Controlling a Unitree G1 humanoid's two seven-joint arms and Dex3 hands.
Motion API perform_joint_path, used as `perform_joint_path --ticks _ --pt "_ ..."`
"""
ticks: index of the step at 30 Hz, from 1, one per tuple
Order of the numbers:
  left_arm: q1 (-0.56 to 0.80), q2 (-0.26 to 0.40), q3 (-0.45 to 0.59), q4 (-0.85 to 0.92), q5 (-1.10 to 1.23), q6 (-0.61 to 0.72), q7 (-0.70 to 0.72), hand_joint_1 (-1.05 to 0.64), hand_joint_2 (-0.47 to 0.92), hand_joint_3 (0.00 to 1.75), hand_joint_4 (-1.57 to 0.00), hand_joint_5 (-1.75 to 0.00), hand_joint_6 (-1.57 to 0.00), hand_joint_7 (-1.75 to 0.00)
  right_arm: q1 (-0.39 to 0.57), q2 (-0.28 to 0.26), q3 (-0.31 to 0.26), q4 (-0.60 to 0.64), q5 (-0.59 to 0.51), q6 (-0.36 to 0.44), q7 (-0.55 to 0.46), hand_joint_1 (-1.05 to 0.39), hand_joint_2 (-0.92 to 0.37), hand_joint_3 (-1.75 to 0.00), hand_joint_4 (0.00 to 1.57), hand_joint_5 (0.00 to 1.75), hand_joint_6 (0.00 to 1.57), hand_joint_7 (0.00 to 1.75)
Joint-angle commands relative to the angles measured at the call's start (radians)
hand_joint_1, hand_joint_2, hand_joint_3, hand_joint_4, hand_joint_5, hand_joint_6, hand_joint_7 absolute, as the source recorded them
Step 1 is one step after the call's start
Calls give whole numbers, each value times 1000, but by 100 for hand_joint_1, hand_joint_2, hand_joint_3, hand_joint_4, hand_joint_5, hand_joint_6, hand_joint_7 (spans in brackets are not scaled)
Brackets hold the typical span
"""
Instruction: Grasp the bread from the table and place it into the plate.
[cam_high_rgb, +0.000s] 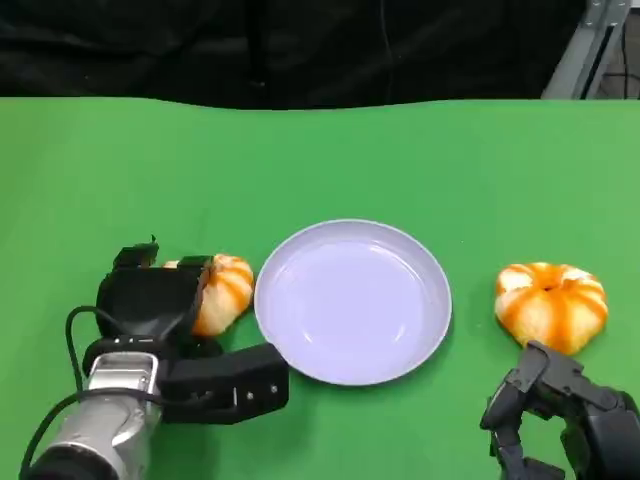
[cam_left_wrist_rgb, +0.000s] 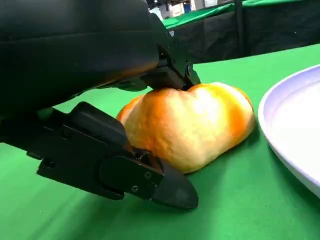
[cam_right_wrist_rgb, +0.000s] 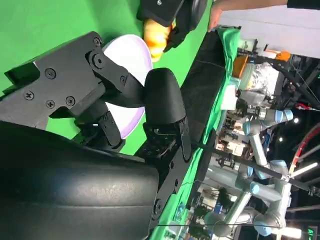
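- Here, my left hand (cam_high_rgb: 160, 310) sits at the near left of the green table (cam_high_rgb: 330, 160), its fingers open over and around the left bread roll (cam_high_rgb: 222, 290).
- Up close in my left wrist view, one finger (cam_left_wrist_rgb: 170, 75) presses on the top of that roll (cam_left_wrist_rgb: 192, 125) and another (cam_left_wrist_rgb: 125, 172) lies along its near side, low against the cloth, but I am not yet grasping it.
- The roll's underside appears to rest on the table, just beside the left rim of the white plate (cam_high_rgb: 420, 340); from the head view a narrow strip of green shows between the two.
- That plate stands empty at the middle of the table, and its curved rim (cam_left_wrist_rgb: 280, 135) comes into my left wrist view next to the roll.
- My right hand (cam_high_rgb: 565, 420) is at the near right corner, fingers curled inward with nothing inside them, so it is clenched on air.
- Just beyond its fingertips lies a second bread roll (cam_high_rgb: 551, 305), orange and white striped, on the table to the right of the plate and apart from it; I cannot tell whether my fingers touch it.
- My right wrist view shows my right hand's fingers (cam_right_wrist_rgb: 162, 97) bent in, with the plate (cam_right_wrist_rgb: 132, 55) past them.
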Motion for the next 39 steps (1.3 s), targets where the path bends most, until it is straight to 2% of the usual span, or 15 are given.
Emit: perform_joint_path --ticks 1,16,19,23,24,25,26,27,31,32,34,35,37,38,39 --pt "-23 5 -8 37 -22 -7 17 -89 92 3 -23 -13 -47 0 2 -2 -3 -10 7 3 -6 -15 -54 -114 81 175 73 157" --pt "-39 -4 -34 118 -54 -70 78 -88 92 6 -27 -13 -48 0 1 0 -2 -5 3 -4 -12 -16 -54 -114 82 175 73 157" --pt "-37 -2 -30 139 -81 -133 99 -74 91 3 -35 -15 -54 -2 0 3 2 -4 7 -5 -11 -15 -54 -114 81 175 73 157" --pt "-43 -2 -35 156 -89 -147 110 -71 91 1 -38 -14 -56 -2 0 4 1 -4 7 -5 -11 -15 -54 -114 81 175 73 157" --pt "-36 -8 -9 157 -127 -183 106 -71 91 1 -38 -14 -56 -2 1 3 0 -5 3 -6 -13 -15 -54 -114 81 175 73 157" --pt "-31 -11 10 157 -157 -211 104 -41 91 2 -62 -33 -72 -6 1 3 -1 -5 0 -7 -15 -16 -54 -114 81 175 73 157" --pt "-28 -14 23 159 -177 -232 102 -22 91 1 -71 -56 -85 -5 2 3 -1 -6 -3 -7 -17 -16 -54 -114 81 175 73 157" --pt "-28 -15 29 161 -189 -244 102 -15 91 1 -73 -65 -89 -4 2 3 -2 -6 -4 -8 -18 -16 -54 -114 81 175 74 157" --pt "-28 -15 36 172 -207 -272 116 -9 91 0 -75 -75 -94 -3 2 1 -1 -6 -3 -7 -18 -16 -54 -114 81 175 74 157" --pt "-25 -16 42 175 -215 -286 125 -11 92 5 -79 -80 -102 -6 2 -1 -1 -6 -2 -7 -18 -16 -54 -114 81 175 74 157" --pt "-19 -14 52 175 -228 -317 147 -11 92 7 -81 -83 -106 -8 2 -3 -1 -6 3 -7 -15 -16 -55 -114 81 175 73 157" --pt "-16 -12 55 175 -232 -330 157 -11 90 5 -81 -120 -113 -9 2 -4 -1 -5 5 -7 -13 -16 -55 -114 81 175 73 157" --pt "-13 -9 60 174 -239 -348 173 -11 89 2 -78 -143 -118 -10 2 -5 -1 -5 8 -7 -11 -16 -55 -114 81 175 73 157" --pt "-13 -9 64 176 -240 -354 189 -10 91 6 -73 -157 -119 -26 2 -7 -1 -4 11 -7 -9 -16 -55 -114 81 175 73 157" --pt "-15 -7 67 179 -239 -359 202 -9 91 15 -71 -167 -96 -92 1 -8 -1 -4 14 -6 -6 -15 -55 -114 81 175 73 157"
